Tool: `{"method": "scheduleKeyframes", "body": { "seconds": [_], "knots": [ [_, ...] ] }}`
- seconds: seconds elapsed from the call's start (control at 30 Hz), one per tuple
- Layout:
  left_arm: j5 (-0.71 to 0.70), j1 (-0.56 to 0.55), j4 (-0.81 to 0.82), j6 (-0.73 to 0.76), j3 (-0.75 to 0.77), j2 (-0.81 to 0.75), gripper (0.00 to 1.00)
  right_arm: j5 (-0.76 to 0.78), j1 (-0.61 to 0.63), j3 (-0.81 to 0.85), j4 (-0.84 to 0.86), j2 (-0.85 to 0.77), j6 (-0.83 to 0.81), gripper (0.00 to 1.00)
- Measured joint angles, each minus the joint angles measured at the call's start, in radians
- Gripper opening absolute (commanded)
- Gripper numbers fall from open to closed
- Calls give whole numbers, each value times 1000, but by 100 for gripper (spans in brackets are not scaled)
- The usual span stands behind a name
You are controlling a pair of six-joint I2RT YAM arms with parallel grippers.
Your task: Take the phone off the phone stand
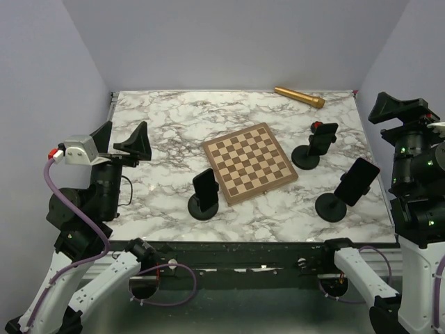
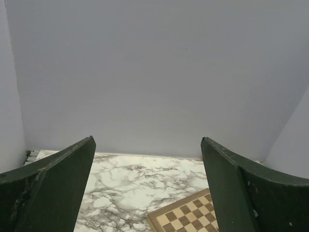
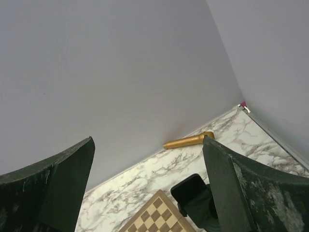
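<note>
With left claw (image 2: 147, 140) and right claw (image 3: 147, 140) both spread, pinch tilted phone (image 1: 357, 181) by long edges, lift clear of stand (image 1: 331, 207).

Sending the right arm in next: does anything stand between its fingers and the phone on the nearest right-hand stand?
Nothing visible does. The right gripper hangs open at the right edge; only bare marble table lies between it and the phone on its phone stand.

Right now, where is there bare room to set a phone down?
Most bare marble lies back left, bordered by chessboard and left gripper. A smaller patch lies front centre, between the left stand and right front stand. The right side is crowded.
</note>
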Motion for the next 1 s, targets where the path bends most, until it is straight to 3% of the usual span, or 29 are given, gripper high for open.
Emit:
{"method": "scheduleKeyframes", "body": {
  "seconds": [0.57, 0.73, 1.0],
  "knots": [
    [18, 0, -2, -25, 0, 3, 99, -30, 0, -30, -27, 5, 14, 100],
    [31, 0, -10, -32, 0, 8, 99, -157, 0, -23, -35, 56, -9, 100],
    [44, 0, -15, -43, 0, 26, 99, -493, 0, 72, -105, 304, -42, 100]
  ]
}}
